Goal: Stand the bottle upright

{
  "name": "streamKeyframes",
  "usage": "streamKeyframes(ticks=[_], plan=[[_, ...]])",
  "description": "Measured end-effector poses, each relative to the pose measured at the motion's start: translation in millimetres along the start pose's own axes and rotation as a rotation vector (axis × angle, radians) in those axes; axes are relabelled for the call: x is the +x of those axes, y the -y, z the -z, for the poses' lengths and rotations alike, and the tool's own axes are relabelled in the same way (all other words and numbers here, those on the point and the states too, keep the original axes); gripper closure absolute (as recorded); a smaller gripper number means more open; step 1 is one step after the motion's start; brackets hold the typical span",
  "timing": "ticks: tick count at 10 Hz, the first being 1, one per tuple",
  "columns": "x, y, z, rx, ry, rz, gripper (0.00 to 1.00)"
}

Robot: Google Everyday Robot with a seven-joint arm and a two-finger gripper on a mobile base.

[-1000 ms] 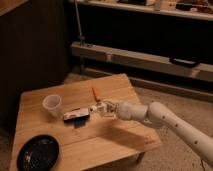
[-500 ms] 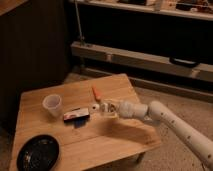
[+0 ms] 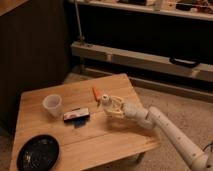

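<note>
Here the gripper (image 3: 111,106) sits mid-counter (image 3: 115,140), seemingly clamped on the bottle (image 3: 104,100), which stands roughly upright just right of the snack pack (image 3: 76,115), near the carrot (image 3: 95,93); cup (image 3: 52,105) left.

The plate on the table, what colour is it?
Black, in the camera view: the plate sits at the table's near corner, far from the pincer.
</note>
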Motion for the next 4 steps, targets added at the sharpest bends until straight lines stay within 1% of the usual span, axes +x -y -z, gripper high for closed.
streamKeyframes(ticks=[2, 3, 4], plan=[[-1.7, 3.8, 2.8, 0.008, -0.019, 0.002, 1.0], [-0.4, 3.7, 4.4, 0.016, -0.02, -0.012, 1.0], [4.3, 1.5, 6.8, 0.032, -0.011, -0.047, 1.0]])
